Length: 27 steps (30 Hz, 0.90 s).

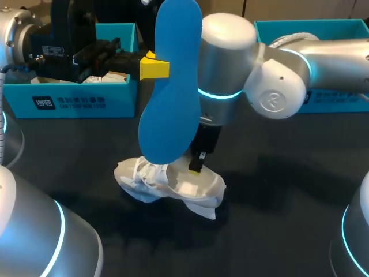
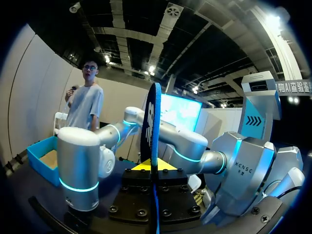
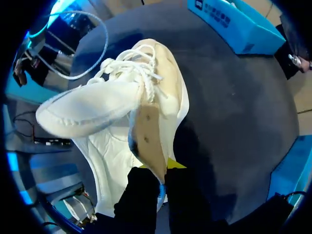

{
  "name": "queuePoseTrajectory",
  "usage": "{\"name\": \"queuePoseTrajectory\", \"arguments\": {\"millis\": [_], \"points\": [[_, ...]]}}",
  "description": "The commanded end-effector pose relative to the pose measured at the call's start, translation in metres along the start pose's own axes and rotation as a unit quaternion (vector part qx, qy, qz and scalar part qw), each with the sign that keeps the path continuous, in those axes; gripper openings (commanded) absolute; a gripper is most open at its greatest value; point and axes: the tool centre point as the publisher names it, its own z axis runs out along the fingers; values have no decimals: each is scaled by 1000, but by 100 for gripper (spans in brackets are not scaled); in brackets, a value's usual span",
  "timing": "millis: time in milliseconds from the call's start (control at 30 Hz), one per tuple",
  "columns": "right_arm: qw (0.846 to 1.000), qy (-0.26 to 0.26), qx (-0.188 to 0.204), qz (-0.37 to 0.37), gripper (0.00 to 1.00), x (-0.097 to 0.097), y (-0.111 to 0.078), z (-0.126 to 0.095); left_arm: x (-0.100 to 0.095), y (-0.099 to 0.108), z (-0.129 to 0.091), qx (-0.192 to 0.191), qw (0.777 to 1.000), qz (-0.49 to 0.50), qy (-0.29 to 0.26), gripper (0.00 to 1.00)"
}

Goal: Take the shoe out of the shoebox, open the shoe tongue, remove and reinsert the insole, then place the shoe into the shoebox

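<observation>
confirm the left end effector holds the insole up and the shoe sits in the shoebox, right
Not quite. The left end effector holds the insole up, but the shoe sits on the table instead, as the head view shows.

The blue insole [image 1: 170, 86] stands upright in the air above the white lace-up sneaker [image 1: 173, 184], which rests tongue-open, well apart from the blue shoebox [image 1: 86, 103].

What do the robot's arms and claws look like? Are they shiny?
Yes! Both the left arm and the right arm are fat, shiny silver tubes with round joints, and glowing turquoise rings wrap around them. The right arm has a round mark on one joint cap. The left claw and the right claw are black with bright yellow tips.
</observation>
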Motion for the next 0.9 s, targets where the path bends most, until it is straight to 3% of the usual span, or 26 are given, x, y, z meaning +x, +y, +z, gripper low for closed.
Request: {"name": "queuePoseTrajectory", "arguments": {"millis": [33,367,433,600,733,833,900], "points": [[999,-31,-5,6,0,12,-12,-21,-2,-2,1,-2,1000,0,2,0],[999,-31,-5,6,0,12,-12,-21,-2,-2,1,-2,1000,0,2,0],[998,-16,-40,49,0,9,-17,-19,-2,-2,1,-2,1000,0,2,0],[973,-2,-90,213,0,12,-39,-22,-2,-2,1,-2,1000,0,2,0],[950,-9,-131,284,0,23,-48,-24,-2,-2,1,-2,1000,0,2,0],[928,-11,-141,343,0,29,-48,-23,-2,-2,1,-2,1000,0,2,0],[930,-26,-122,345,0,34,-42,-21,-2,-2,1,-2,1000,0,2,0]]}}
